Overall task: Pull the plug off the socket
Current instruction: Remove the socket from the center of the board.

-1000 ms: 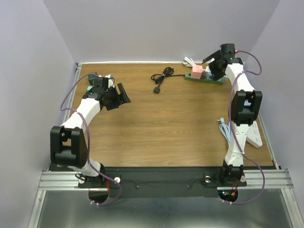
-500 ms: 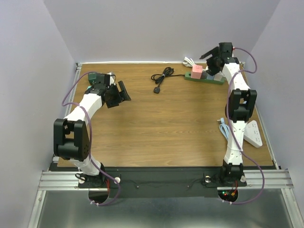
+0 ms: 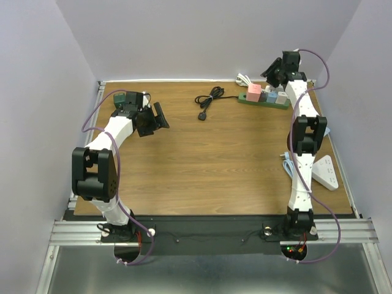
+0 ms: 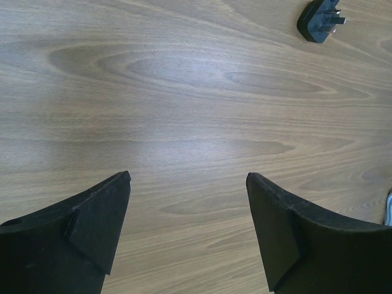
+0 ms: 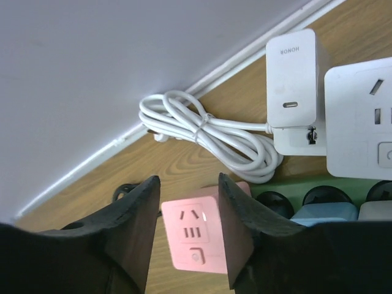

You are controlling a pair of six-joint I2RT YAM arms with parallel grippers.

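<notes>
My right gripper (image 5: 188, 181) has its jaws about half open and they hold nothing. The pink cube-shaped plug (image 5: 195, 242) shows through the gap, below and beyond the fingertips. The finger on the right of the wrist view covers part of the plug's face, so the fingers sit in front of the plug rather than on its sides. The plug is seated in the long dark-green power strip (image 5: 288, 185), at the end that lies under the jaws. To the right of the jaws, a pale blue plug (image 5: 324, 211) and a grey plug (image 5: 375, 211) sit in the same strip. Further ahead of the fingertips, a coiled white cable (image 5: 208, 131) lies at the foot of the wall. It leads to a white rectangular charger brick (image 5: 292, 76), and a white square socket block (image 5: 361, 122) sits just beside that.

From overhead, this gripper hangs raised near the back wall, above the strip.

My left gripper (image 4: 188, 179) has its jaws spread wide and empty over the bare brown wood-grain tabletop (image 4: 184, 92). Well ahead of these jaws and off to the right, a black three-pin plug (image 4: 318, 19) lies loose on the wood at the end of a bundled black cord (image 3: 211, 96). This gripper is well apart from the strip.
</notes>
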